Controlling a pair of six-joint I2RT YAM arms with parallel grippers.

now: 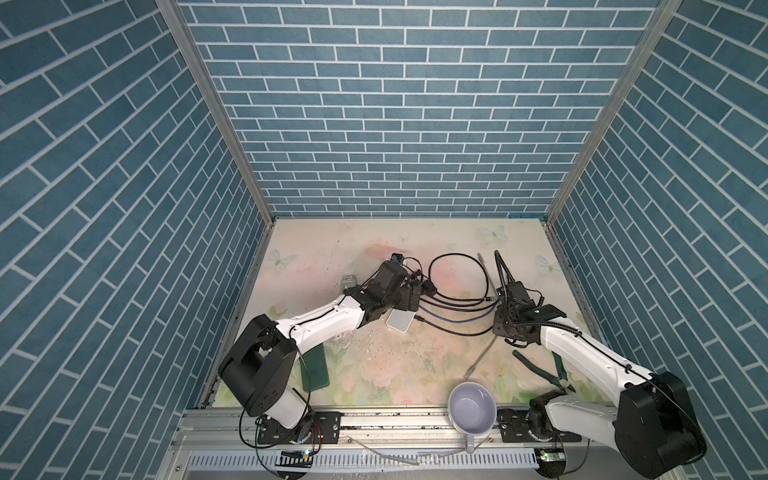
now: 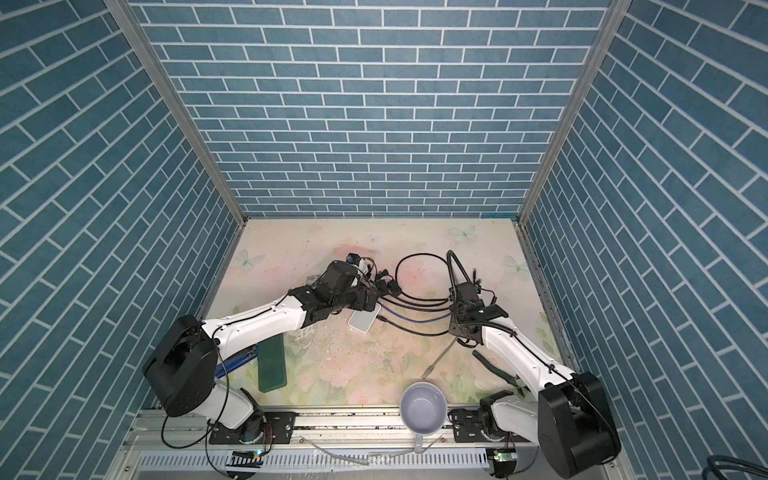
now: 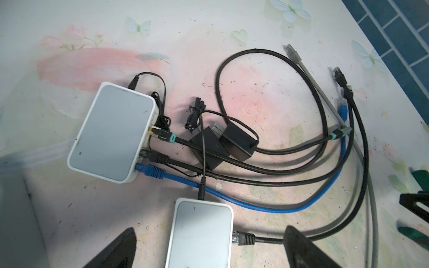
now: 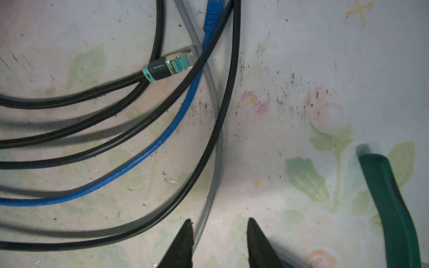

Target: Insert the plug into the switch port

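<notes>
Sitting close together: two white switches (image 3: 111, 132) (image 3: 199, 234), one blue cable (image 3: 255, 204)

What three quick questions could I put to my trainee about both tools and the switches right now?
1. True or false: the left tool is shut on the switch between its fingers.
2. Which colour is the cable passing between the fingers of the right tool? A blue, B grey, C black.
3. How many other white switches appear in the left wrist view?
Key: 1 false, it stands open; 2 B; 3 one, the blue-cabled switch.
</notes>
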